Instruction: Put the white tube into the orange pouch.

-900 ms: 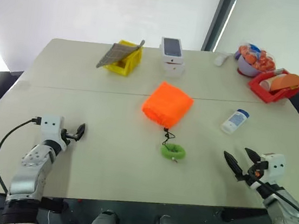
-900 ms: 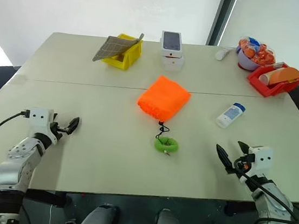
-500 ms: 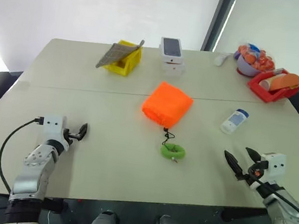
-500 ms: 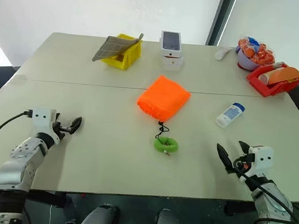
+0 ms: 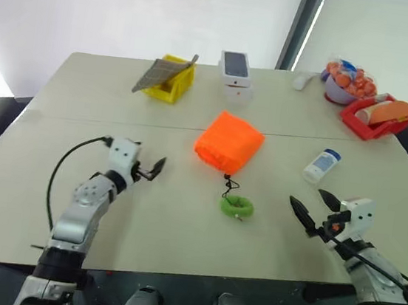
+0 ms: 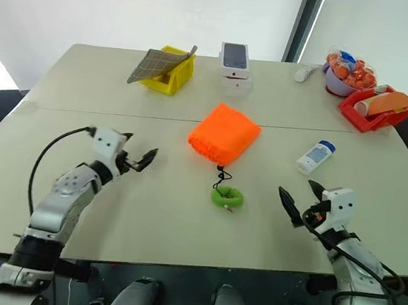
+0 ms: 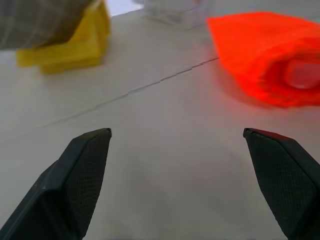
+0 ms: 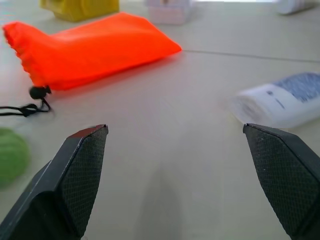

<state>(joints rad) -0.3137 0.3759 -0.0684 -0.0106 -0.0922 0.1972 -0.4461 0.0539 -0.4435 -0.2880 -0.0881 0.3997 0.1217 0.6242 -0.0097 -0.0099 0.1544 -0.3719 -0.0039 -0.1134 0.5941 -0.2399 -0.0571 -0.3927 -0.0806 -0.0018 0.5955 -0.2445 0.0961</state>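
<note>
My left gripper (image 5: 156, 167) hangs over the table (image 5: 152, 213) with its fingers spread as wide as they go and nothing between them; it points toward the pouch (image 5: 228, 142), which lies apart from it at about two o'clock. My right gripper (image 5: 307, 207) is just as wide open and just as empty, low over the table near its front edge. The tube (image 5: 320, 165) lies on its side at about twelve o'clock from my right gripper, apart from it, and at about three o'clock from the pouch, well apart. In my right wrist view the tube (image 8: 282, 100) lies flat with its blue print up, and the pouch (image 8: 90, 49) lies with its gathered mouth toward the cord. The pouch sits flat near the table's middle, its black cord (image 5: 228, 184) running toward me at six o'clock to a green ring (image 5: 236, 206). Farther back, at eleven o'clock from the pouch, is a yellow bin (image 5: 170, 79) with a grey sheet leaning on it; at twelve o'clock a phone box (image 5: 235, 68). At two o'clock, by the far right corner, are a red tray (image 5: 376, 118) and a bowl (image 5: 341, 81) of orange things
</note>
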